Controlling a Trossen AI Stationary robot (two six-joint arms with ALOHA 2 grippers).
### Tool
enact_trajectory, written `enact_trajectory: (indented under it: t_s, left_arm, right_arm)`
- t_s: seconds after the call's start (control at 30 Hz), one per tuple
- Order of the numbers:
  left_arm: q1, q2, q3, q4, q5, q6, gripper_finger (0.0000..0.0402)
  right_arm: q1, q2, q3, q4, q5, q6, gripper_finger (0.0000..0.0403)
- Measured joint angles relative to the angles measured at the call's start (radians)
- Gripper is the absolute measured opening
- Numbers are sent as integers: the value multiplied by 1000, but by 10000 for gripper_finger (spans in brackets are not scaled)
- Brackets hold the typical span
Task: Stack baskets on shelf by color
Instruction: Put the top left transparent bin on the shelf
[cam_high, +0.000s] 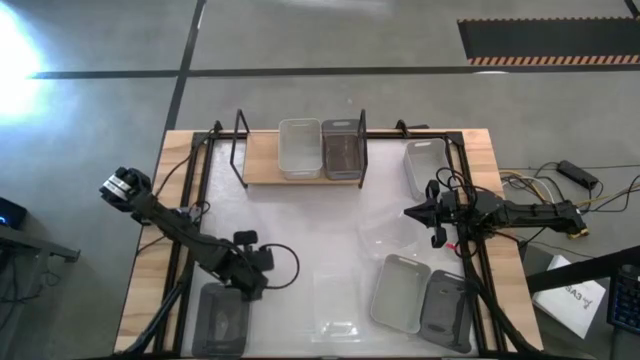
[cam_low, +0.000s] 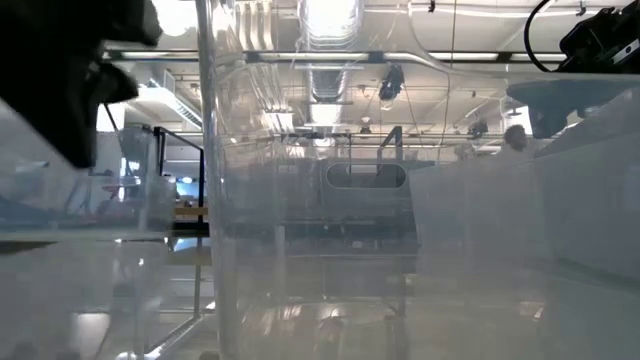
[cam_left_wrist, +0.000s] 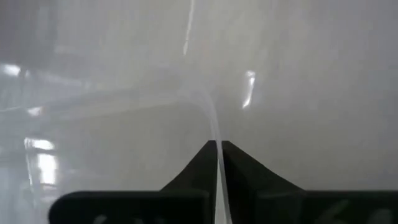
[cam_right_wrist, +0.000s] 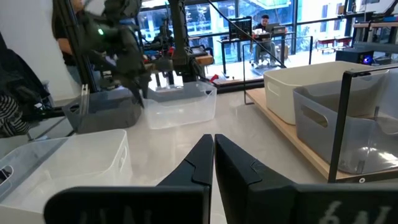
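Observation:
The shelf (cam_high: 262, 160) stands at the table's far edge and bears a white basket (cam_high: 299, 148) and a dark grey basket (cam_high: 341, 148) side by side. A translucent basket (cam_high: 335, 300) sits near the table's near edge, close before the low camera (cam_low: 300, 250). My left gripper (cam_high: 262, 262) is shut on the wall of another translucent basket, farther left. A dark grey basket (cam_high: 220, 320) lies just beside it. My right gripper (cam_high: 408, 213) hovers shut over the table's right middle, pointing left (cam_right_wrist: 213, 138), touching nothing. My left gripper pinches the other translucent basket's thin wall (cam_left_wrist: 216, 134) between its two fingers, one finger on each side of it. The right wrist view shows the fingers (cam_right_wrist: 140, 93) coming down from above at the basket's left end. Whether the basket is lifted I cannot tell.
A light grey basket (cam_high: 400, 292) and a dark grey one (cam_high: 447, 310) lie at the near right. Another pale basket (cam_high: 424, 166) stands at the far right, beside the shelf's upright rods (cam_high: 362, 130). Black frame rails (cam_high: 470, 250) run along both table sides. People show in the room beyond.

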Motion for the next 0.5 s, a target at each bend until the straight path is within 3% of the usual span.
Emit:
enact_trajectory:
  t_s: [0.23, 0.5]
  left_arm:
    - [0, 0, 161, -14, -28, 153, 1]
    - [8, 0, 353, -174, -279, 323, 0]
  right_arm:
    - [0, 0, 0, 0, 0, 0, 9]
    - [0, 0, 0, 0, 0, 0, 9]
